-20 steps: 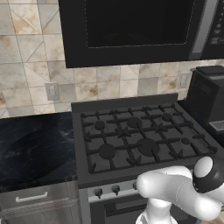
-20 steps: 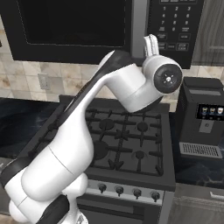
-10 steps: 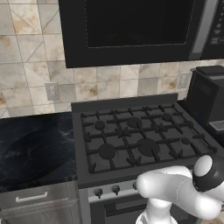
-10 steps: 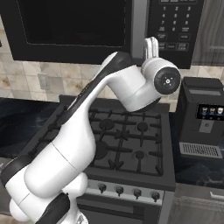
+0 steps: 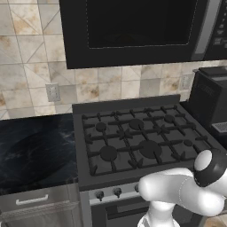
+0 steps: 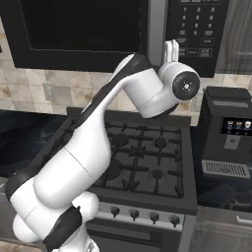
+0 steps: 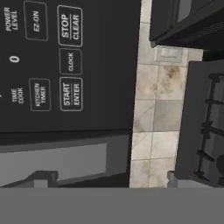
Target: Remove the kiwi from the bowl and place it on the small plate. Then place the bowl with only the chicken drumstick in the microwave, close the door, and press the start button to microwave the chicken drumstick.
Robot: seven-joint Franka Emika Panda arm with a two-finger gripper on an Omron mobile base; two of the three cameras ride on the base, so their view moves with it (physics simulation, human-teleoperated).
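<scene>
Black boxy microwave [image 6: 113,29], glossy door [image 5: 133,31]

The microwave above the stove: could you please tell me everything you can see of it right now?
The microwave is a large, glossy black box mounted above the gas stove, against the tiled wall. Its wide door is shut; the dark window is bordered by a dotted line. The control panel sits on the right, with white-lettered buttons, including START/ENTER and STOP/CLEAR. The open gripper is raised just in front of the panel's lower left corner; contact cannot be told.
</scene>
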